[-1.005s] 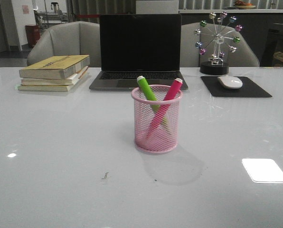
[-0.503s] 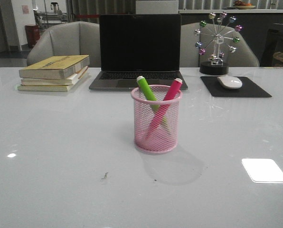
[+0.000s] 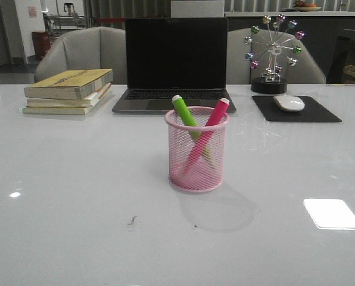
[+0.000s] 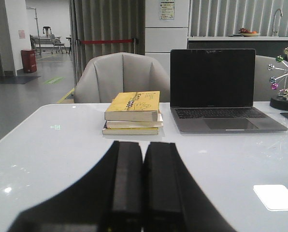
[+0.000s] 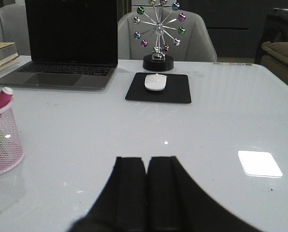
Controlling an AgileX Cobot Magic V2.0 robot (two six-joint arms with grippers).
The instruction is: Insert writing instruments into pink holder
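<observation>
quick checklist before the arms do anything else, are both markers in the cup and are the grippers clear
1. Green highlighter in the pink holder: ok, it leans inside with its whitish tip above the rim.
2. Magenta highlighter in the holder: ok, it leans the other way, crossing the green one.
3. Holder upright on the table: ok.
4. Left gripper free: ok, fingers shut together with nothing between them.
5. Right gripper free: ok, shut and holding nothing, apart from the holder.
6. Markers touching the holder's bottom: cannot tell through the mesh.
</observation>
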